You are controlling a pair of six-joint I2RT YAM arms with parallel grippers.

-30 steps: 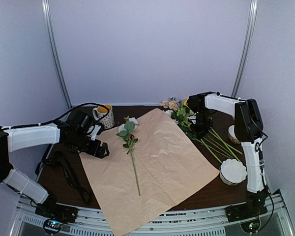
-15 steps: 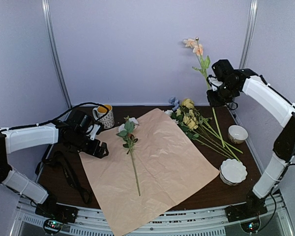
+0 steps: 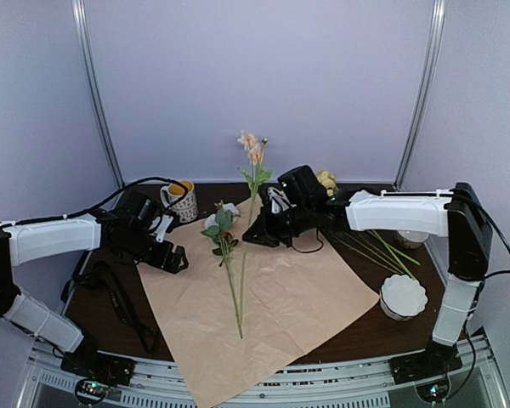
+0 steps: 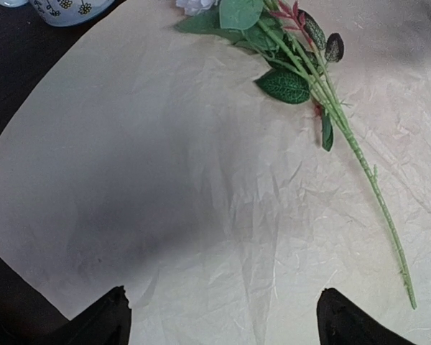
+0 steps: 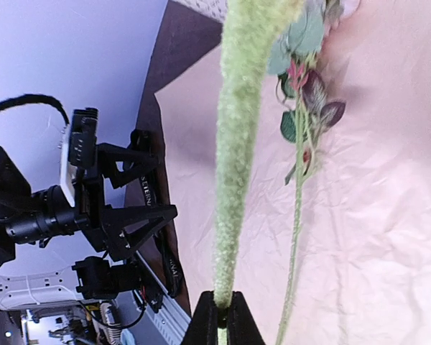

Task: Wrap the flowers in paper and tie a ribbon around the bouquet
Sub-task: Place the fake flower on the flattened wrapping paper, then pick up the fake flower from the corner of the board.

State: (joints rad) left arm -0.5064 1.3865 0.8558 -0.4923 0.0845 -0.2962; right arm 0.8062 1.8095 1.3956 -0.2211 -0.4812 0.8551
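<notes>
The paper [image 3: 297, 289], peach-tan side up, lies spread across the table. One of the flowers [image 3: 223, 223], white-bloomed with a long stem, lies on it; the left wrist view shows its leaves [image 4: 302, 65]. My right gripper [image 3: 253, 234] is shut on the fuzzy green stem [image 5: 237, 144] of a peach flower [image 3: 252, 146], holding it nearly upright over the paper beside the lying one. My left gripper [image 3: 174, 257] hovers open over the paper's left part [image 4: 201, 180], nothing between its fingers. More flowers [image 3: 327, 180] lie at the back right. The black ribbon [image 3: 119, 297] lies left of the paper.
A patterned mug [image 3: 181, 200] stands at the back left, just beyond the paper's corner. A white scalloped bowl [image 3: 403, 295] sits at the right edge, with loose green stems [image 3: 382, 246] behind it. The left arm's black cable runs along the back.
My right arm lifted the peach flower from the pile at the back right, raised it high, then swung it left and down over the paper. The left arm has not moved.
</notes>
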